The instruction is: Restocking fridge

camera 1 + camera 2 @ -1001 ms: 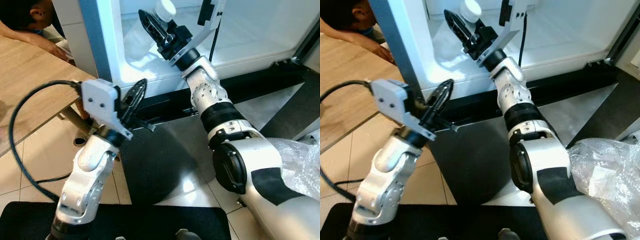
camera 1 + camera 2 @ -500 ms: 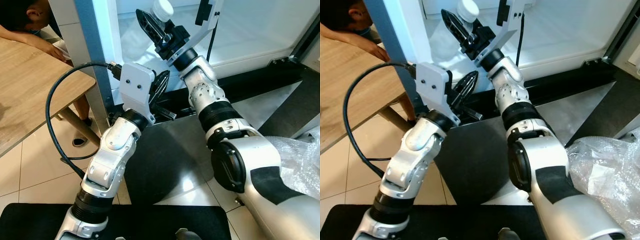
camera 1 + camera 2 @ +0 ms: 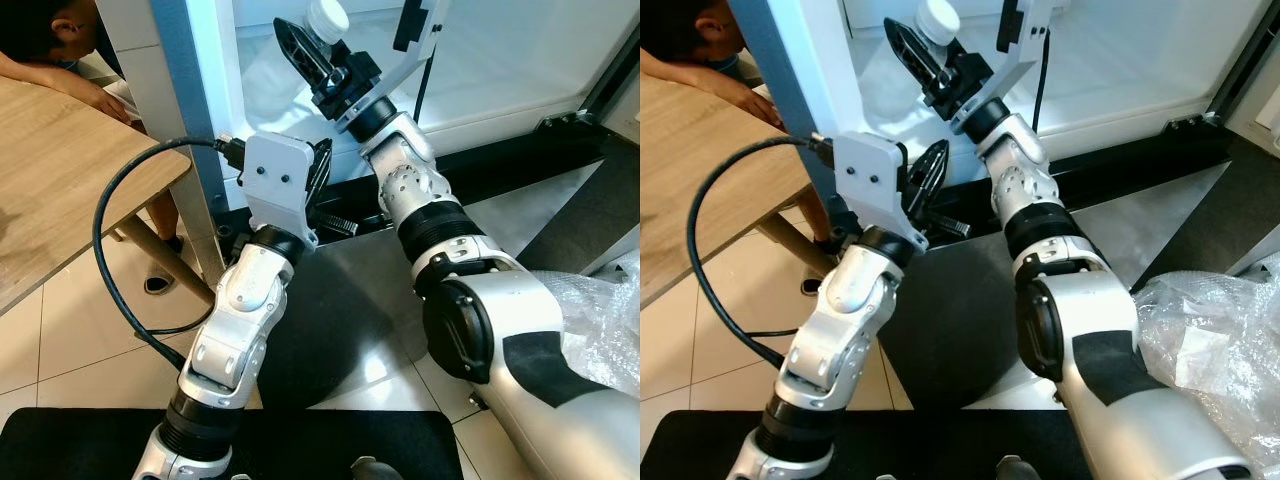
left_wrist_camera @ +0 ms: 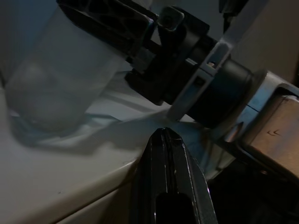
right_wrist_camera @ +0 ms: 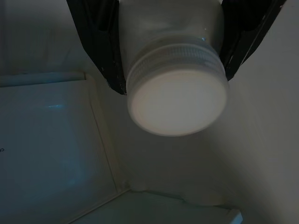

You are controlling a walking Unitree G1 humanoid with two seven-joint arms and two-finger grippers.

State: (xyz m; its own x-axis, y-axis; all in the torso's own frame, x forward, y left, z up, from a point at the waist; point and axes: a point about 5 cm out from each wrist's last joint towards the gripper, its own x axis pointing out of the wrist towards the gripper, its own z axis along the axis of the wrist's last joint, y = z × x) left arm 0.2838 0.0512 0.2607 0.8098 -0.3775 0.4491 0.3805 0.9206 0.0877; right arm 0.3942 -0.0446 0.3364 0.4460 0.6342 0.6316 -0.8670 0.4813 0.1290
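Observation:
A translucent bottle with a white screw cap (image 3: 328, 17) is held inside the open fridge (image 3: 520, 70), its base low over the white floor of the compartment. My right gripper (image 5: 170, 56) is shut on the bottle, one black finger (image 3: 297, 42) on each side just below the cap (image 5: 177, 98). My left gripper (image 3: 335, 190) hovers shut and holds nothing. It sits at the fridge's lower front edge, just below and in front of the right wrist. In the left wrist view, the left fingers point at the right gripper.
A person (image 3: 45, 35) leans on the wooden table (image 3: 60, 190) at the left. The fridge's blue-edged frame (image 3: 185, 90) stands between table and compartment. A black cable (image 3: 110, 260) loops from my left wrist. A crinkled plastic bag (image 3: 600, 330) lies at the right.
My left arm has shifted a little at the fridge's lower edge and now sits just under the right wrist. The right gripper and bottle have barely moved.

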